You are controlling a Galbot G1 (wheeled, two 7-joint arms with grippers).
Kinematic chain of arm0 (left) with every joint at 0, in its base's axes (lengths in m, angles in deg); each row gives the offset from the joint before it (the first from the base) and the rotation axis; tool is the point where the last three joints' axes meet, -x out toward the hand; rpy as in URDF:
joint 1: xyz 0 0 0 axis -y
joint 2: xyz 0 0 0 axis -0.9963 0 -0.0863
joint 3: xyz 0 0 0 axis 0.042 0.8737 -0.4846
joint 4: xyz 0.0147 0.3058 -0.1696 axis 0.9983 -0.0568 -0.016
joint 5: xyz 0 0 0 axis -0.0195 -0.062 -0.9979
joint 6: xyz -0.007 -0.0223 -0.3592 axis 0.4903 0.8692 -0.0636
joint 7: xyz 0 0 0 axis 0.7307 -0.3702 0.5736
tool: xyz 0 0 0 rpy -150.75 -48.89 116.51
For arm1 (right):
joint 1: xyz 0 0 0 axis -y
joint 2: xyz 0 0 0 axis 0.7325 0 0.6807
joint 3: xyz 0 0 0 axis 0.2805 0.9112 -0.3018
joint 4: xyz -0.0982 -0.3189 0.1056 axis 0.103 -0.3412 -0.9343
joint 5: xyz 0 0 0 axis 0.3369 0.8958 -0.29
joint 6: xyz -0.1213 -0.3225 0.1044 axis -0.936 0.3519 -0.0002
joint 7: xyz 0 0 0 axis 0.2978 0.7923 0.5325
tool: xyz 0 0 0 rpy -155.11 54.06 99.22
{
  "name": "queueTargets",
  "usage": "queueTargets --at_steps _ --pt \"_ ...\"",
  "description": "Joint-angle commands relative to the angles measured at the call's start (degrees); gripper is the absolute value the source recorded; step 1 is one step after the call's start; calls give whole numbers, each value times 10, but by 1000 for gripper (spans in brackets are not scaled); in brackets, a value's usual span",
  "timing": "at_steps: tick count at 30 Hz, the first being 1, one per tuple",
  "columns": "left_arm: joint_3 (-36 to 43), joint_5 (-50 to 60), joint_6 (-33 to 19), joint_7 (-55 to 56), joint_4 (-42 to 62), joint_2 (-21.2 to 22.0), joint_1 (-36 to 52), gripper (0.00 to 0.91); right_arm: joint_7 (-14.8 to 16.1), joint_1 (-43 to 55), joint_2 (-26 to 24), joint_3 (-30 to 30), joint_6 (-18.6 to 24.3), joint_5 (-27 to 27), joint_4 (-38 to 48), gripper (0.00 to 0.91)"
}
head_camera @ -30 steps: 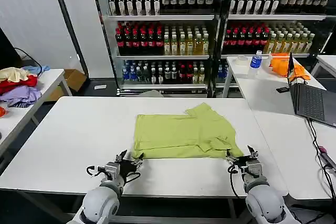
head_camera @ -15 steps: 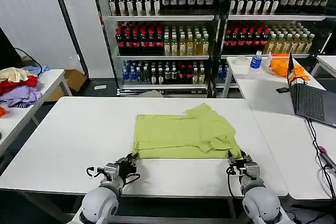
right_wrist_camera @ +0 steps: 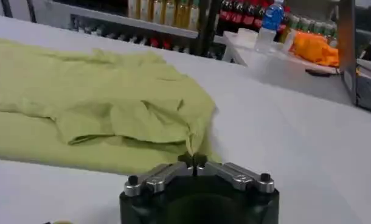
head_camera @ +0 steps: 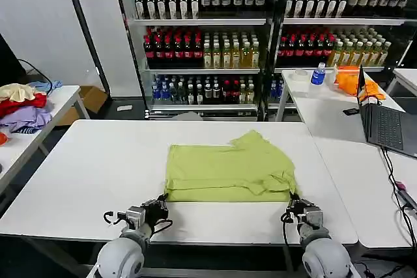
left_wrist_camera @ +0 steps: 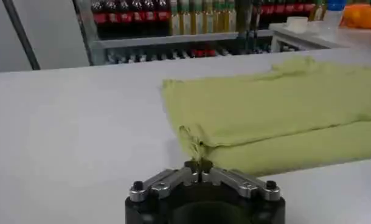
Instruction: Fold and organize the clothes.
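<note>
T-shirt (head_camera: 226, 172): roughly halved, sleeves still bunched at 3 o'clock.
Left gripper (left_wrist_camera: 200, 171): clenched on near corner.
Right gripper (right_wrist_camera: 194, 161): pinching near hem.
Remaining: probably further folds, tidying.

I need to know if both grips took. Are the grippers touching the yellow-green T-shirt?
Touching. In each wrist view, the left gripper and right gripper are shut, pinching a near corner of the T-shirt.
</note>
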State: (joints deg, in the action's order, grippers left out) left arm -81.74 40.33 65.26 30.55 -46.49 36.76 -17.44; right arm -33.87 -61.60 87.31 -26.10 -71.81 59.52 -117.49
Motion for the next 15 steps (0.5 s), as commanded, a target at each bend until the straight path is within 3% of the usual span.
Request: queueTargets --at_steps 1,4,5,6,7,8,10,11,12,15 --pt "-44 7 -10 -4 -109 -7 -124 20 2 -102 1 -31 0 36 -90 0" --pt "-60 6 -10 -4 -127 -2 -157 20 4 -126 5 -44 -1 40 -103 0" --pt "-65 8 -11 -5 -133 -2 -170 20 7 -134 7 -46 -3 43 -111 131" --pt "-68 8 -11 -5 -138 -2 -174 20 8 -138 9 -47 -5 45 -116 443" --pt "-75 8 -11 -5 -147 -2 -181 20 9 -143 10 -47 -11 47 -123 544" --pt "-82 8 -10 -5 -153 -4 -187 20 12 -150 12 -46 -20 50 -132 907" --pt "-93 8 -6 -2 -164 -5 -195 333 27 -161 11 -45 -23 58 -143 907" --pt "-99 8 -2 2 -168 -5 -201 826 35 -168 12 -45 -23 69 -149 907" --pt "-103 8 1 4 -175 -4 -207 907 37 -170 12 -45 -23 79 -151 907" --pt "-111 10 8 13 -187 -1 -220 907 39 -176 13 -51 -23 93 -158 907"
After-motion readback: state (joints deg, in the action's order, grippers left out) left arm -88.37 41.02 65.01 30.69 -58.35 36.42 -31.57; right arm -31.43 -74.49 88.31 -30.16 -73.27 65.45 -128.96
